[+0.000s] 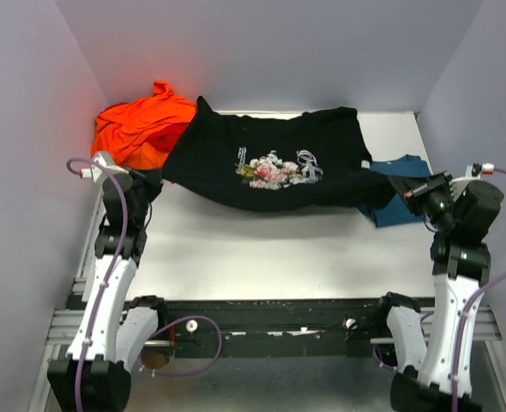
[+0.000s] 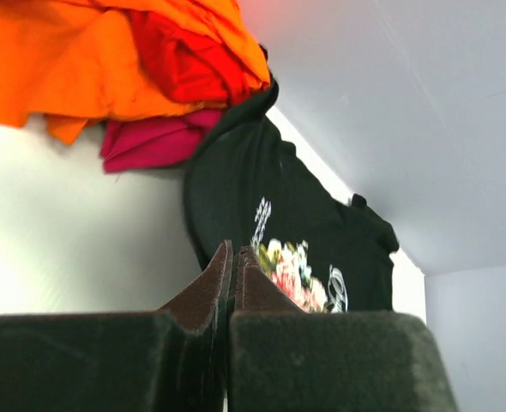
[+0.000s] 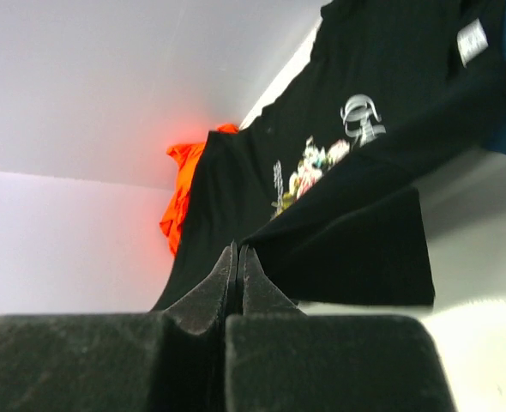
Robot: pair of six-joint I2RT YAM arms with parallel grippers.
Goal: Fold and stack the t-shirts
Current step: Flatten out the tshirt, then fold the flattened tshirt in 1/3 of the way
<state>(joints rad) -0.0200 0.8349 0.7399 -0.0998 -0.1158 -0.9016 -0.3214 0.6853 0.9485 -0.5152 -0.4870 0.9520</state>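
Black floral-print cloth t-shirt (image 1: 270,163), upper centre, slung over white worktop (image 1: 279,257) | left claw (image 1: 147,181) and right claw (image 1: 400,185) each pinched shut on its near edge | edge best kept taut and level while lowered flat.

light: bright, even | orange t-shirt (image 1: 141,129) oversaturated (reddish bloom) | wrist views soft

We see much of the teal tee (image 1: 388,213); the black tee (image 1: 210,154) covers part of it. The magenta tee (image 2: 146,142) is mostly buried under the orange tee (image 2: 64,60), which the frame's top edge cuts off. Print (image 1: 274,169) lettering and label (image 3: 472,41): too small for us to read.
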